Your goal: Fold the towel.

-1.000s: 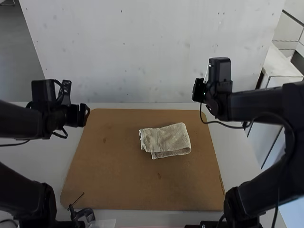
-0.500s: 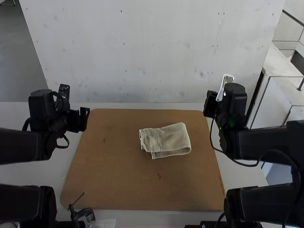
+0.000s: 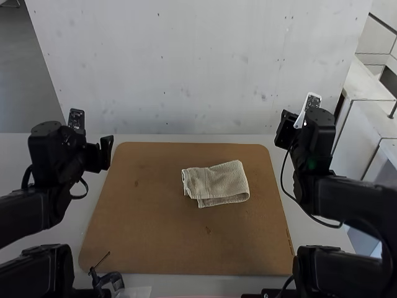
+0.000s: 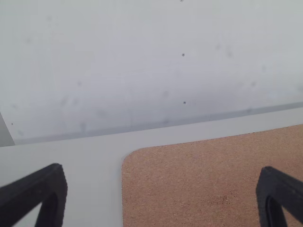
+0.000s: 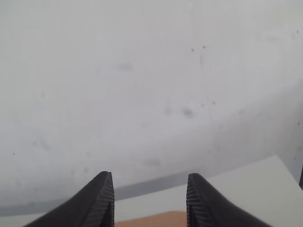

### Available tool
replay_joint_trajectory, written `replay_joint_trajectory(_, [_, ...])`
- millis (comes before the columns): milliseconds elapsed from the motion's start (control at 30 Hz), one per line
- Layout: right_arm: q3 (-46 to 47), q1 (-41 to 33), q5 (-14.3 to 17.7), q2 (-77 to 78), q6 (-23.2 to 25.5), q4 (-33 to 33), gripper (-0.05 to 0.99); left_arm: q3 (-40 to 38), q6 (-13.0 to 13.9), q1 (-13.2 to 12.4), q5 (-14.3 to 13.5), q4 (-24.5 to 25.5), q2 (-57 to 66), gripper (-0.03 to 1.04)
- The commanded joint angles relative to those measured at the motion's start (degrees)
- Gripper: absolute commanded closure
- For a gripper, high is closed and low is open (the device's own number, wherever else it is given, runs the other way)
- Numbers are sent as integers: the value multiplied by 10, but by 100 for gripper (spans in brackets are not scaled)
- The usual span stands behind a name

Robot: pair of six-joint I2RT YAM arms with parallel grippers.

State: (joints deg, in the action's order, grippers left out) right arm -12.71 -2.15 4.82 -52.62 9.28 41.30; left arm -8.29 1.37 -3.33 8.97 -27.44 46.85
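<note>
Black and hard at the left, the left gripper [image 3: 102, 154], near the far left corner of the big brown board [image 3: 155, 236]; in its wrist view, open wide, with nothing but air between two dark, pointy fingers. Beside it, a thin black wire [image 3: 83, 189] in a round loop. Under the board, a smooth, pale table [image 3: 192, 139]. By the near left corner, a small black tool [image 3: 111, 279] with a skinny stick poking up. Next, the board itself, flat and dull, with round far corners and a few dark spots. Right of its middle, the cream towel [image 3: 217, 181], soft and bumpy, folded into a lopsided box shape; at the left, a pale, uneven edge, at the right, a curvy bend, and along the near side, a bit of another layer peeking out. Then the right gripper [image 3: 286, 129], black too, past the far right corner; in its wrist view, open, two dark, ridged fingers apart, holding nothing.
</note>
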Motion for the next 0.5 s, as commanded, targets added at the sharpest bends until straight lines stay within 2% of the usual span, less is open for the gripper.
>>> replay_joint_trajectory(0, [8,14,5,51,1,-17,65,12,-5,6,-4,8,-43,13])
replay_joint_trajectory(133, [42,14,5,122,-3,-28,65,24,-4,8,-4,38,-102,13])
replay_joint_trajectory(233, [73,14,3,197,-9,-63,64,35,-4,9,-4,63,-164,13])
replay_joint_trajectory(300, [100,13,3,242,-10,-56,64,45,-4,9,-4,78,-210,13])
replay_joint_trajectory(367, [122,14,2,277,-10,-42,64,54,-4,8,-4,80,-249,15])
replay_joint_trajectory(467, [128,14,2,335,-11,-79,64,65,-4,8,-4,83,-293,16])
